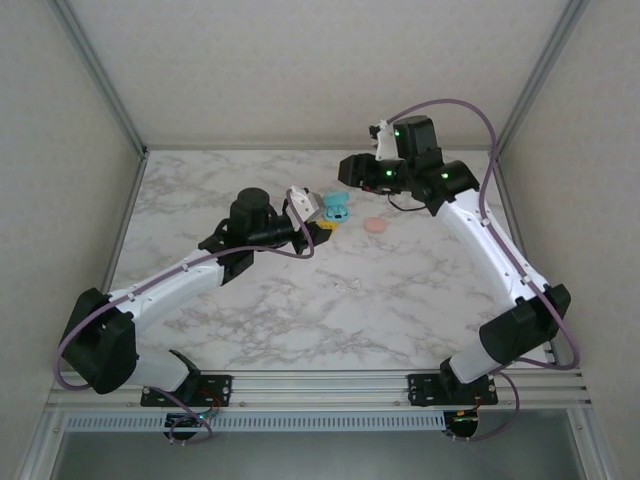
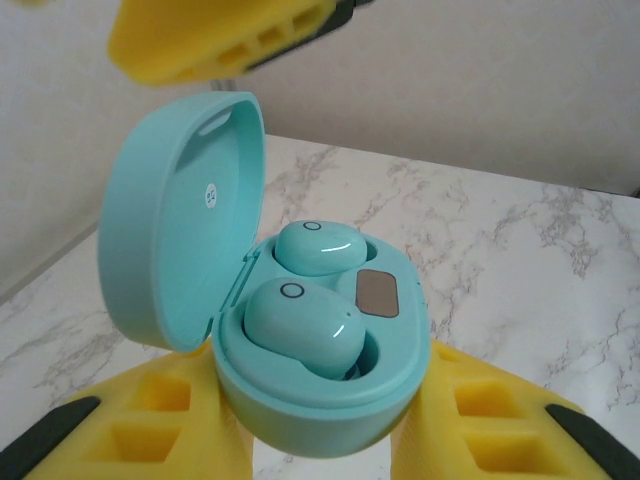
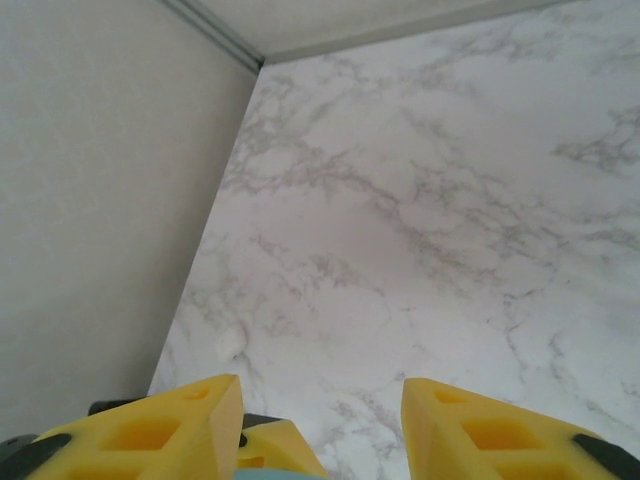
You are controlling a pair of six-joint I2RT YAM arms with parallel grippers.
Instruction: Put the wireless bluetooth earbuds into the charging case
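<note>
We see the left claw point(image 2: 318, 428) pinching the open teal case point(image 2: 170, 230), both earbuds point(image 2: 300, 325) seated, the right claw point(image 3: 318, 395) spread.

Open teal case point(image 2: 180, 230), 2 earbuds point(image 2: 300, 325) seated inside, L end effector point(image 2: 322, 450) clamping base

The top external camera is looking down from high behind the near edge over the whole marble table point(image 1: 300, 320). The left wrist camera is sitting close to the teal case point(image 2: 300, 330), facing level across that marble — the right wrist one is tilting down at a corner of the same tabletop.
</note>
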